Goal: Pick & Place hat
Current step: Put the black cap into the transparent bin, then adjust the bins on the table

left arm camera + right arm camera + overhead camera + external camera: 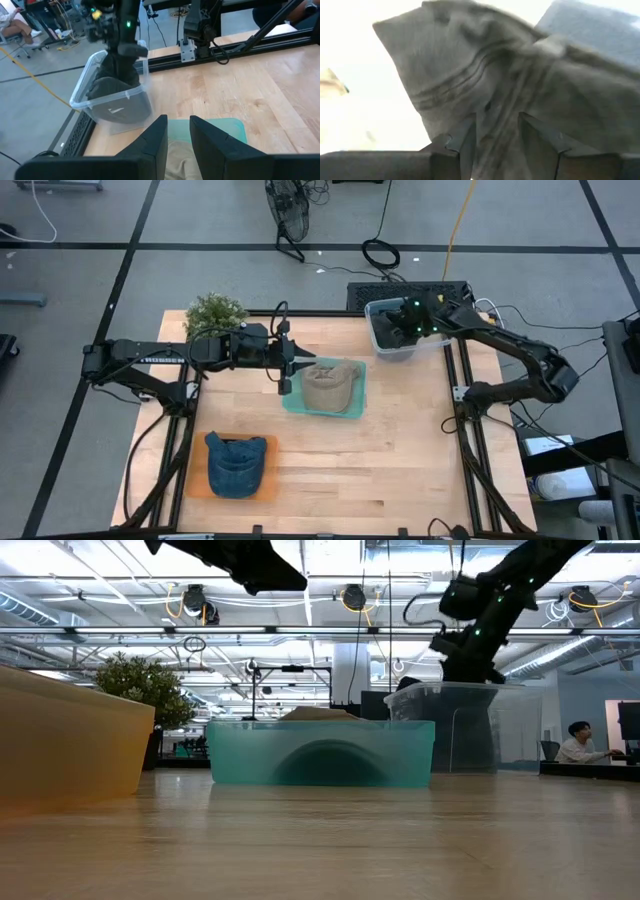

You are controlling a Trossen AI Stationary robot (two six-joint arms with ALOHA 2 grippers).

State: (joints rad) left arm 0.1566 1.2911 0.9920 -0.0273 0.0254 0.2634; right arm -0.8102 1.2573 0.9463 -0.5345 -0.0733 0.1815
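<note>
Two black jointed arms — white lettering on left arm, green lights on right arm
</note>
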